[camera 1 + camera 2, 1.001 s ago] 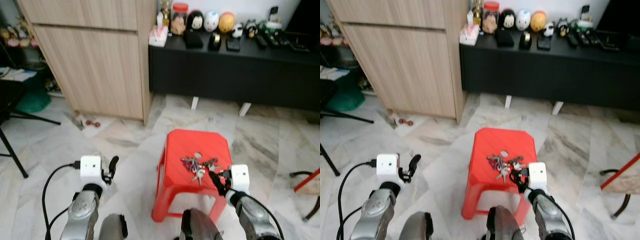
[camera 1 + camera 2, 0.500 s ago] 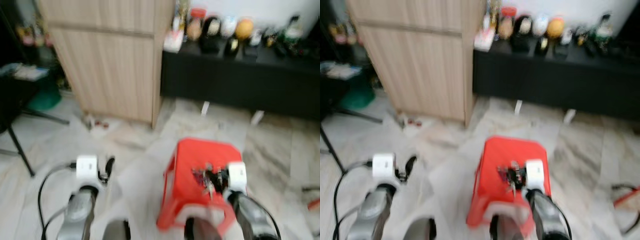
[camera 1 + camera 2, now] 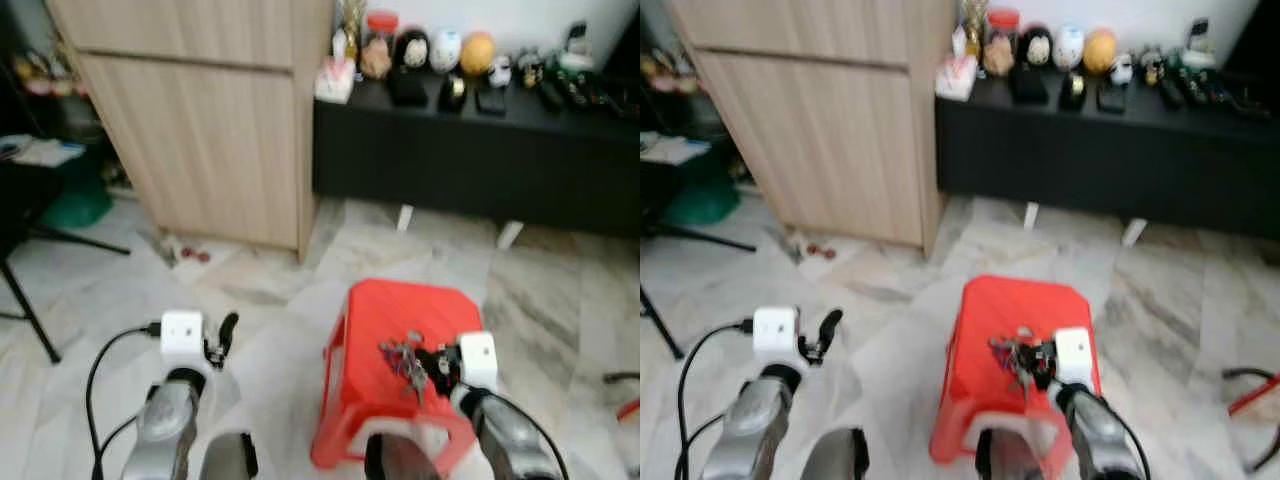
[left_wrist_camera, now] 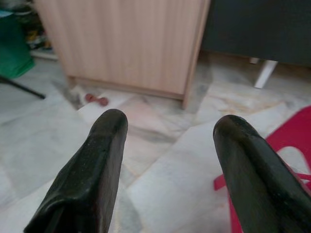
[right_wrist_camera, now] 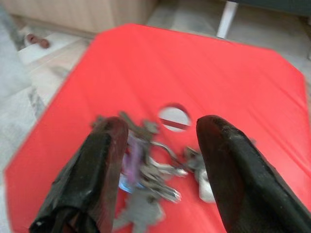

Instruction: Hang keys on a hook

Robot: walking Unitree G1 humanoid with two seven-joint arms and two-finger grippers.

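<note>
A bunch of keys (image 3: 404, 357) lies on top of a red plastic stool (image 3: 398, 305), near its round middle hole. My right gripper (image 3: 430, 363) hovers low over the stool at the right side of the bunch. In the right wrist view its two black fingers (image 5: 104, 160) stand open on either side of the keys (image 5: 148, 171), close above them and somewhat blurred. My left gripper (image 3: 226, 328) is held over the floor to the left of the stool, open with nothing between its fingers (image 4: 99, 160).
A light wooden cabinet (image 3: 200, 130) stands at the back left. A black low sideboard (image 3: 480, 150) with figurines and small items runs along the back right. A black stand leg (image 3: 30, 310) crosses the left floor. A small red object (image 3: 190, 255) lies by the cabinet.
The camera has swayed and the picture shifted. My right gripper has come forward to the keys, which now sit between its open fingers. The left arm keeps its pose.
</note>
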